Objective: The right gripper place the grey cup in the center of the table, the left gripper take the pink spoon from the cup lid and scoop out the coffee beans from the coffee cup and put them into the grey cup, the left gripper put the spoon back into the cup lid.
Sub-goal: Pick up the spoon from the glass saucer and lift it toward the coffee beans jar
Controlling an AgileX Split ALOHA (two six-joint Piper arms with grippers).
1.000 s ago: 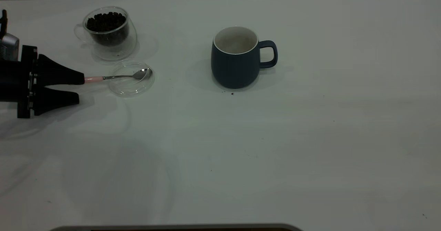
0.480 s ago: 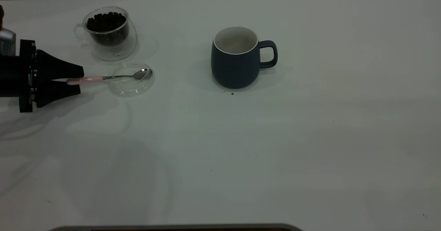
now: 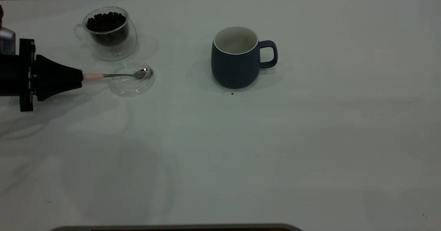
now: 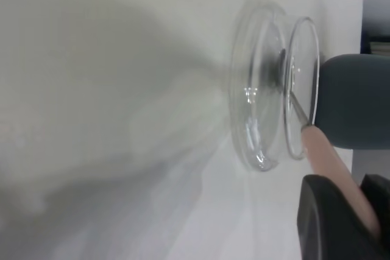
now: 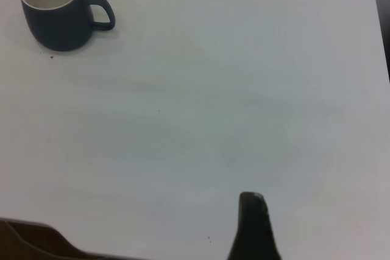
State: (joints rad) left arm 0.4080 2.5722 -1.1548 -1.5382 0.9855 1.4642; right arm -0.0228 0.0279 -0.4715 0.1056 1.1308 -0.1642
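Exterior view showed the left claw (image 3: 81, 76) clamped on the spoon (image 3: 119, 75) handle beside the lid (image 3: 132, 86); lifting level seemed smartest.

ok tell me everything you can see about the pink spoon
The pink spoon has a pale pink handle and a thin shiny metal neck and bowl. It lies nearly level; its bowl rests in the clear cup lid and its handle end is clamped in the left claw, just in front of the glass coffee cup.

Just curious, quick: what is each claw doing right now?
Left gripper: closed on the pink spoon handle.
Right gripper: above the table; whether it is open or closed cannot be told.
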